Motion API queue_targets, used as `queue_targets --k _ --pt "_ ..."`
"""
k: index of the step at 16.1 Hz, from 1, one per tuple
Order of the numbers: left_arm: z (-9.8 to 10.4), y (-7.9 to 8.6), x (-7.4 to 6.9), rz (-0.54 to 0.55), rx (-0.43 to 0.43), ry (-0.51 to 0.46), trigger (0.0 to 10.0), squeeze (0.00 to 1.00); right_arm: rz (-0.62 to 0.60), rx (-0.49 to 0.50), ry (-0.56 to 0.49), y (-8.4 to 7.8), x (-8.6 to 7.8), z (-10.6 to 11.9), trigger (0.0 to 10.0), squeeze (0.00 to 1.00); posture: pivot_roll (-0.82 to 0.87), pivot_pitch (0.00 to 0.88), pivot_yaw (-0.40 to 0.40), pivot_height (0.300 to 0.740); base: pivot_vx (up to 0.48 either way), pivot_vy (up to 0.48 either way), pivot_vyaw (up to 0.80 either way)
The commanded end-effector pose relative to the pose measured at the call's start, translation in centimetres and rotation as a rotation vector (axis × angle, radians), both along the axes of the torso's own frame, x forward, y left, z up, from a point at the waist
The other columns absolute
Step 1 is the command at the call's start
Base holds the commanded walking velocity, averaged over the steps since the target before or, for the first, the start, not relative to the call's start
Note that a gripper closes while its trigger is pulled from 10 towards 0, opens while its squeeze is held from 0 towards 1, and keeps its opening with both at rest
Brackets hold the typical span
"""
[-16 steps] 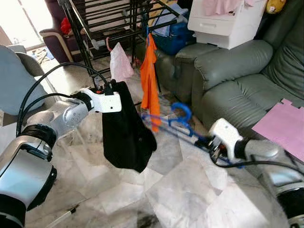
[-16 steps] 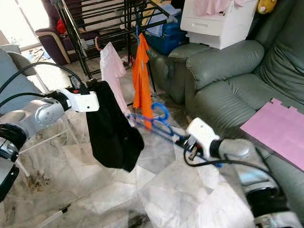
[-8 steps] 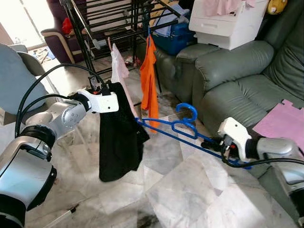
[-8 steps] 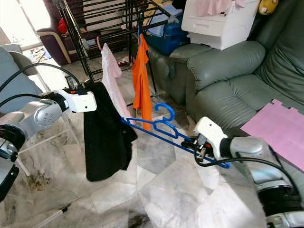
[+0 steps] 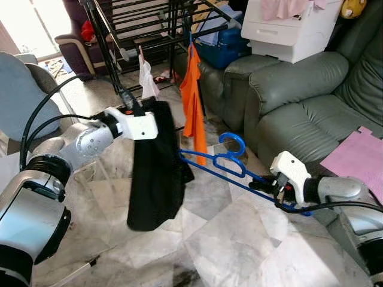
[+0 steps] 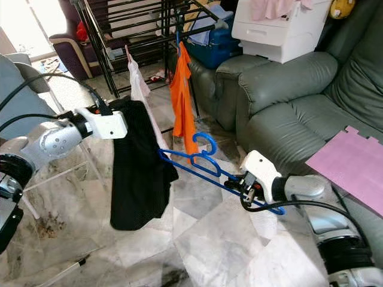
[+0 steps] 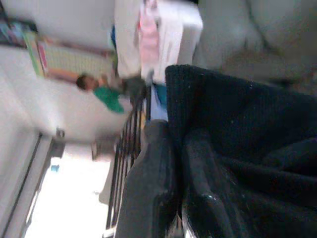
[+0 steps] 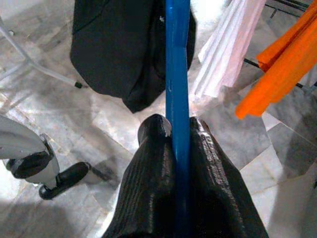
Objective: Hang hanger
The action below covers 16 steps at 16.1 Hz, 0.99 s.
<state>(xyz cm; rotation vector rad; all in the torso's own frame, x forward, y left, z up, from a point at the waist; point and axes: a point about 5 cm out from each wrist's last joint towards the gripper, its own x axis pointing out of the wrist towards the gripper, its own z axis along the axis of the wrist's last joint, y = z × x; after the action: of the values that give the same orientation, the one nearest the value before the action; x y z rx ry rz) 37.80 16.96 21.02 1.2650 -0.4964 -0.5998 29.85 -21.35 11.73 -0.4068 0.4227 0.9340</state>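
The right gripper [image 8: 177, 136] has its two black fingers [image 8: 148, 163] pinched tight on the blue hanger [image 5: 222, 162], which runs straight up between them in the right wrist view; where the bar passes below the pads is hidden by the fingers themselves. From the head camera the hanger reaches from the gripper toward 10 o'clock, its hook standing up near mid-frame, its far tip meeting the edge of the black garment [image 5: 157, 167]. Whether the tip has gone inside the cloth or merely touches it cannot be told.

The left gripper [image 7: 173, 163] has its fingers closed together on the top of the black garment; in the left wrist view the dark knit folds over the fingertips and the picture is blurred, so the exact grip is hard to make out. The garment hangs free below the left wrist, above the marble floor [image 5: 239, 245].

At 12 o'clock behind it, an orange shirt [image 5: 192, 95] and a pale pink piece [image 6: 139, 89] hang on the black drying rack [image 5: 149, 30], its upper part cut off by the frame. A green sofa [image 5: 299, 101] lies at 2 o'clock
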Motion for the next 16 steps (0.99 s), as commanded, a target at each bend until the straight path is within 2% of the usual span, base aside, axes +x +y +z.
queue_targets --k 1,3,5,6,7,9,10,12,14,15,16 --pt "1.8 -0.7 -0.2 -0.068 -0.052 -0.058 10.0 0.0 0.007 0.03 -0.006 0.7 0.1 0.0 10.0 0.0 -0.15 0.0 0.105 0.74 0.0 0.0 0.0" --pt "2.7 -1.8 -0.5 -0.136 -0.111 -0.075 10.0 0.0 -0.053 0.051 -0.005 1.2 0.6 -0.8 10.0 0.0 -0.14 0.0 0.104 0.74 0.0 0.0 0.0" --pt "3.6 -2.6 -0.8 -0.19 -0.194 -0.077 10.0 0.0 -0.176 0.131 0.001 1.4 1.5 -1.1 10.0 0.0 -0.14 0.0 0.102 0.74 0.0 0.0 0.0" --pt "3.8 -3.0 -1.1 -0.222 -0.226 -0.071 10.0 0.0 -0.261 0.165 -0.025 1.4 2.2 -1.0 10.0 0.0 -0.14 0.0 0.101 0.74 0.0 0.0 0.0" --pt "3.6 -3.7 -1.5 -0.262 -0.26 -0.053 10.0 0.0 -0.406 0.234 -0.057 1.1 3.5 -0.5 10.0 0.0 -0.14 0.0 0.1 0.74 0.0 0.0 0.0" --pt "2.3 -5.0 -2.5 -0.327 -0.285 -0.001 10.0 0.0 -0.574 0.337 -0.086 0.5 4.9 0.5 10.0 0.0 -0.14 0.0 0.098 0.74 0.0 0.0 0.0" --pt "0.9 -5.4 -3.0 -0.337 -0.29 0.051 10.0 0.0 -0.633 0.385 -0.094 0.3 5.4 1.0 10.0 0.0 -0.14 0.0 0.096 0.74 0.0 0.0 0.0" --pt "-1.9 -5.6 -4.0 -0.326 -0.314 0.15 10.0 0.0 -0.696 0.473 -0.128 0.4 6.3 2.4 10.0 0.0 -0.14 0.0 0.096 0.74 0.0 0.0 0.0" --pt "-2.4 -6.2 -4.7 -0.335 -0.348 0.168 10.0 0.0 -0.736 0.543 -0.147 0.5 6.7 3.3 10.0 0.0 -0.14 0.0 0.094 0.74 0.0 0.0 0.0" --pt "-2.5 -7.6 -5.4 -0.358 -0.393 0.18 10.0 0.0 -0.818 0.691 -0.141 0.5 7.3 4.1 10.0 0.0 -0.15 0.0 0.09 0.74 0.0 0.0 0.0" --pt "-2.6 -8.5 -5.7 -0.371 -0.422 0.196 10.0 0.0 -0.859 0.773 -0.128 0.5 7.5 4.4 10.0 0.0 -0.15 0.0 0.088 0.74 0.0 0.0 0.0"
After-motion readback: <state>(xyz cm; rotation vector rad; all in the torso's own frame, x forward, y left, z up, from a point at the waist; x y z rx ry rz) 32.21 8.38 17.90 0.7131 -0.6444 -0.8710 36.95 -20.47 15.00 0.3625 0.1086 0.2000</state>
